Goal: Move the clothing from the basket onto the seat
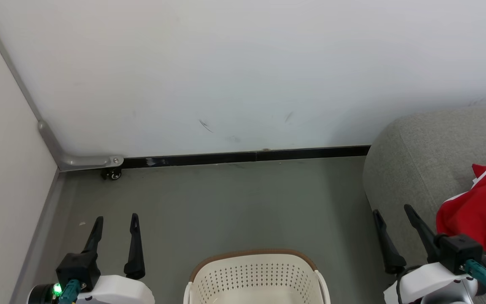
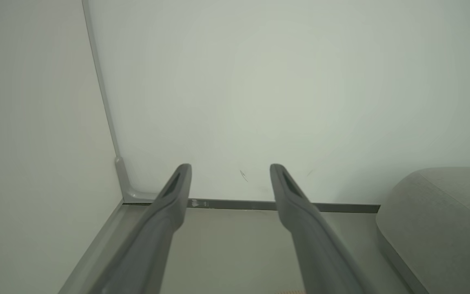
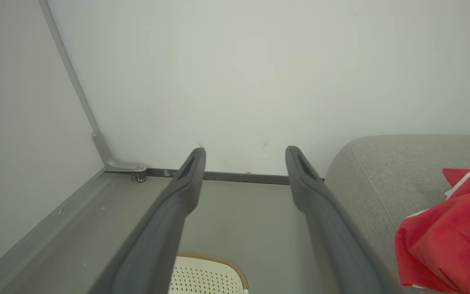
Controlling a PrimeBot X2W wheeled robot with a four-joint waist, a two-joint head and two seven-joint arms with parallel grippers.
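Note:
Red clothing (image 1: 483,211) with white trim lies crumpled on the grey seat (image 1: 416,169) at the right; it shows again as clothing (image 3: 447,237) on the seat (image 3: 386,179). The cream basket (image 1: 255,274) with a brown rim stands on the floor at the bottom centre, and the part of its inside that shows holds nothing. My left gripper (image 1: 116,221) hovers open to the basket's left, nothing between its fingers (image 2: 178,183). My right gripper (image 1: 392,211) stands open between basket and clothing, at the seat's front edge, empty.
A white wall (image 1: 243,76) runs across the back with a dark skirting strip (image 1: 247,157). A side panel (image 1: 2,177) closes the left, with a metal bracket and small caster (image 1: 112,173) at the corner. Grey floor (image 1: 234,202) lies between basket and wall.

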